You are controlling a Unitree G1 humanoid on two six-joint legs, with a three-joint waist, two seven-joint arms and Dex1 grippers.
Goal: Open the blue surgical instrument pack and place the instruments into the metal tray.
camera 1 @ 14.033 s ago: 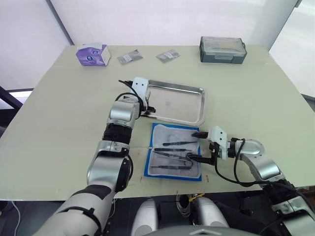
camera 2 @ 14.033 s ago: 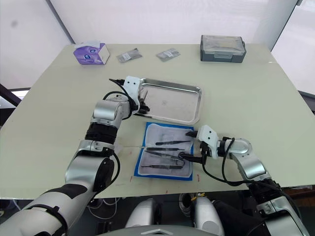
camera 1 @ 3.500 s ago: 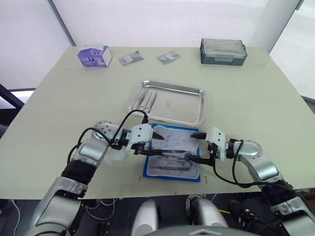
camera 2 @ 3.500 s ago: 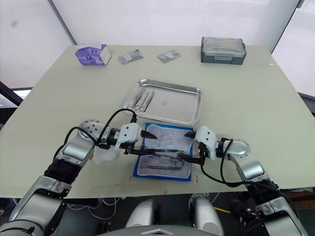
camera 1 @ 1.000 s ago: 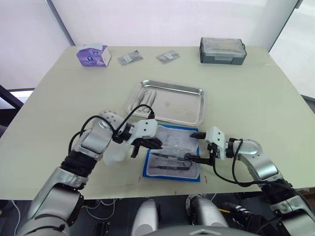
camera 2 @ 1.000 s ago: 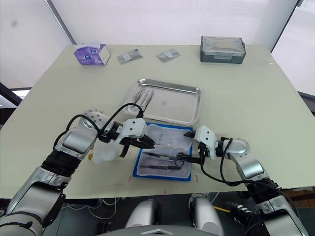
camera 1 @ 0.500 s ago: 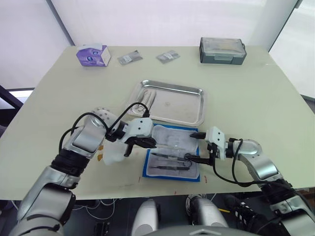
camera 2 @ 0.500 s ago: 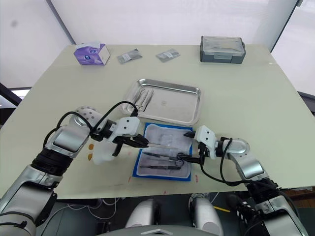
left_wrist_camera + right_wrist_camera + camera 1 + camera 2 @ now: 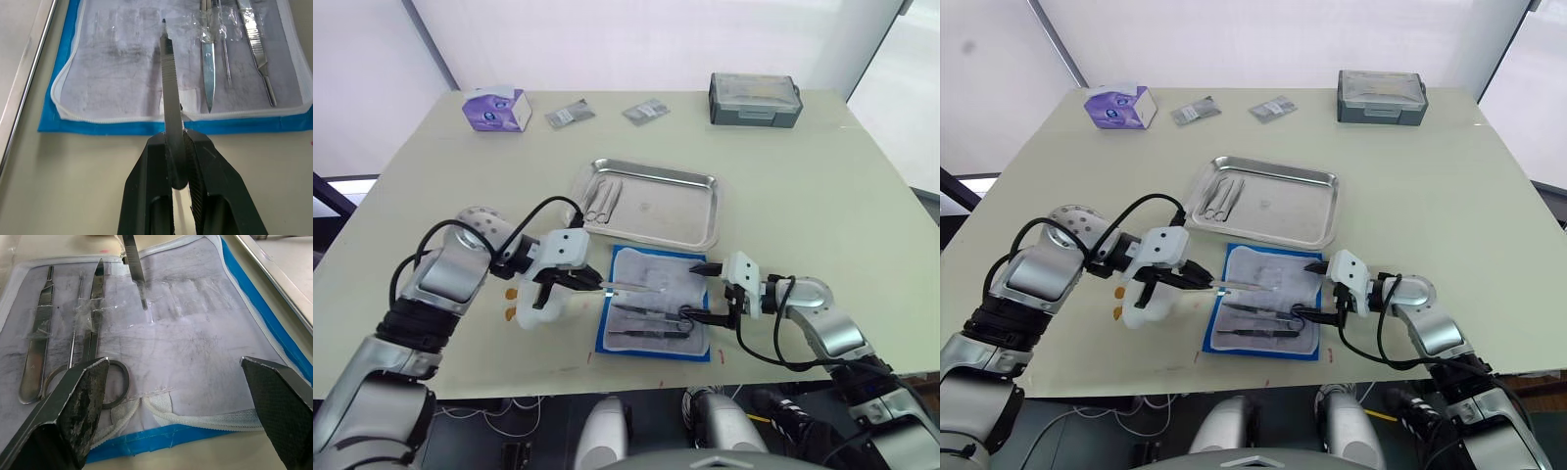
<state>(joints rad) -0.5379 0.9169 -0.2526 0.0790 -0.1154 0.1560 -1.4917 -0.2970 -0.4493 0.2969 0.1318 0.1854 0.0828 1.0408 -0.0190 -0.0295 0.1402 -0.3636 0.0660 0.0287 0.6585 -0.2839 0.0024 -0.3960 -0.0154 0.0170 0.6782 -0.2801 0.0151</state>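
Note:
The blue surgical instrument pack lies open on the table, pale lining up, just in front of the metal tray. My left gripper is off the pack's left edge, shut on a scalpel handle whose tip reaches over the lining. Scissors and two other instruments still lie in the pack's near half. A pair of instruments rests at the tray's left end. At the pack's right edge my right gripper is open, its fingers straddling the lining.
A purple tissue box sits at the far left corner, two small foil packets lie along the back, and a dark grey lidded box stands at the back right.
My left gripper has drawn back to the left with the scalpel handle, whose tip is still over the pack. The right gripper has stayed put.

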